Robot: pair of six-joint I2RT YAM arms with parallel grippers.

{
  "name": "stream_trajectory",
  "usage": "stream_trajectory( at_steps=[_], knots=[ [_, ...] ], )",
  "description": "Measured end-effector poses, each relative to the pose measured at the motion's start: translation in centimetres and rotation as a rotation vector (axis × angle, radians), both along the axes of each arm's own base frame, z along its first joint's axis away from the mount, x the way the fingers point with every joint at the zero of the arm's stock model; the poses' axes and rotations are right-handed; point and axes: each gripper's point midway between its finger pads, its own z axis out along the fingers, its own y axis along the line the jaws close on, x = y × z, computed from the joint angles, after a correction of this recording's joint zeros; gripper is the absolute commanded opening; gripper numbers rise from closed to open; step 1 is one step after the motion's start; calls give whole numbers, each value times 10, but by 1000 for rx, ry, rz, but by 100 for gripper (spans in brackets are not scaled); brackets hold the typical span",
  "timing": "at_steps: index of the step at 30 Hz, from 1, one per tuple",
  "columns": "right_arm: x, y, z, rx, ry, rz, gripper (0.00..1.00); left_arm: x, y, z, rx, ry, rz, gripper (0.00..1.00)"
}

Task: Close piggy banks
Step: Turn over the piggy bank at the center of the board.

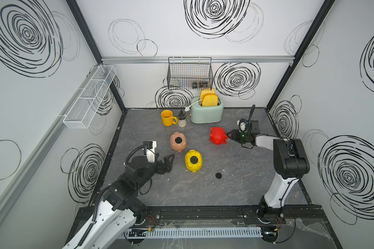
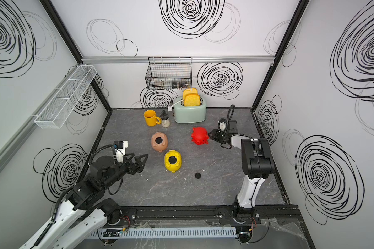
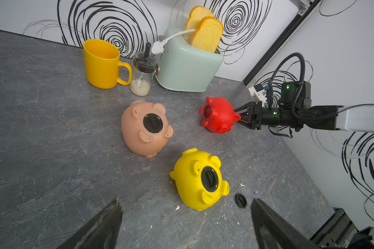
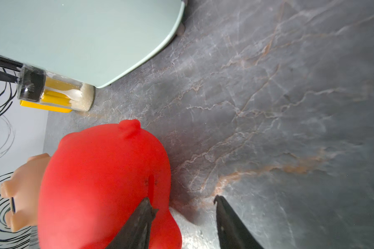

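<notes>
Three piggy banks lie on the grey tabletop. The pink pig [image 1: 178,141] [image 2: 159,141] [image 3: 146,128] and the yellow pig [image 1: 193,161] [image 2: 172,161] [image 3: 200,179] rest belly up, each with a black plug in its belly hole. The red pig [image 1: 218,135] [image 2: 200,135] [image 3: 218,114] [image 4: 101,183] lies on its side. My right gripper [image 1: 230,136] [image 2: 211,135] [image 4: 181,198] is open at its back; one finger touches it by the coin slot, the other hangs free. A loose black plug [image 1: 218,175] [image 2: 198,175] [image 3: 241,200] lies right of the yellow pig. My left gripper [image 1: 169,161] [image 2: 141,160] [image 3: 185,198] is open and empty, left of the yellow pig.
At the back stand a yellow mug [image 1: 167,118], a small glass jar [image 1: 182,121] and a mint toaster [image 1: 206,110] holding two bread slices. A black wire basket [image 1: 189,73] hangs on the back wall, a white mesh shelf [image 1: 89,97] on the left wall.
</notes>
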Motion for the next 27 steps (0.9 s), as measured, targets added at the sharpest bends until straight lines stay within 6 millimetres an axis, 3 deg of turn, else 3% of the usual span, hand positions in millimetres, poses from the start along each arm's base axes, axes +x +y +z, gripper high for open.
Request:
stream_trajectory(
  at_steps=[7,10,12,18,20,27],
  knots=[
    [-1,-10,57,-107,-173,-60,79,0,0,0,0,-1,0,96],
    [-2,6,80,-189,-261,-48,89,0,0,0,-1,-1,-1,96],
    [-6,28,93,-244,-328,-15,100,0,0,0,-1,-1,-1,96],
    [-20,83,129,-396,-543,79,98,0,0,0,-1,-2,0,96],
    [-23,93,134,-424,-592,92,98,-1,0,1,-3,-4,-1,96],
    [-21,85,132,-405,-617,83,98,-1,0,3,-6,-10,-2,96]
  ],
)
